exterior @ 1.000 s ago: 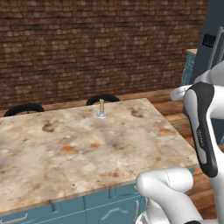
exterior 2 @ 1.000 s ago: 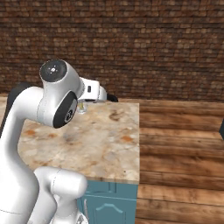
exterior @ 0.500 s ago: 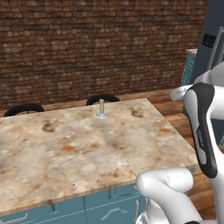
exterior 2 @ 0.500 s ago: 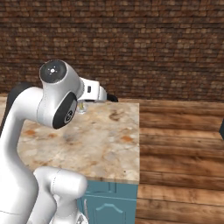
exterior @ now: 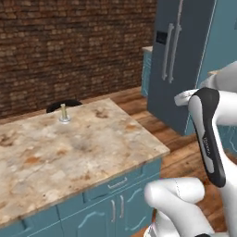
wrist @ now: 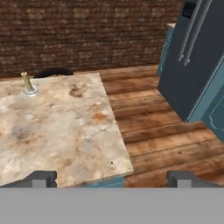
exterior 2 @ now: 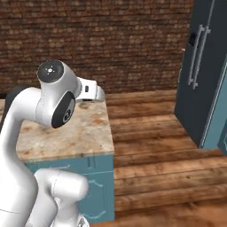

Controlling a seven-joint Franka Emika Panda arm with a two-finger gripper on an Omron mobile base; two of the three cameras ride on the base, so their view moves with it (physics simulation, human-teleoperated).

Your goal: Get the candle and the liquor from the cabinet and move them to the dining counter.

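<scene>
Candle (exterior: 63, 112) upright in pale holder on dining counter (exterior: 88, 152), near far edge, w/ black stool (exterior: 64, 104) just behind — stool mostly hidden by slab. Same candle in hand view (wrist: 28, 83), top left, small and blurry; holder detail hard to read. Gripper (wrist: 111, 178) spread wide, nothing between fingertips (wrist: 41, 178) — only tips visible, rest cut off at bottom. Hovers short of counter's near right corner. Dark fridge (exterior: 183, 60) at right, top cut off; teal unit beside it only partly in frame. Wood floor (exterior 2: 155, 146) betw. counter and fridge. In right base view, arm blocks much of counter (exterior 2: 80, 128).
</scene>
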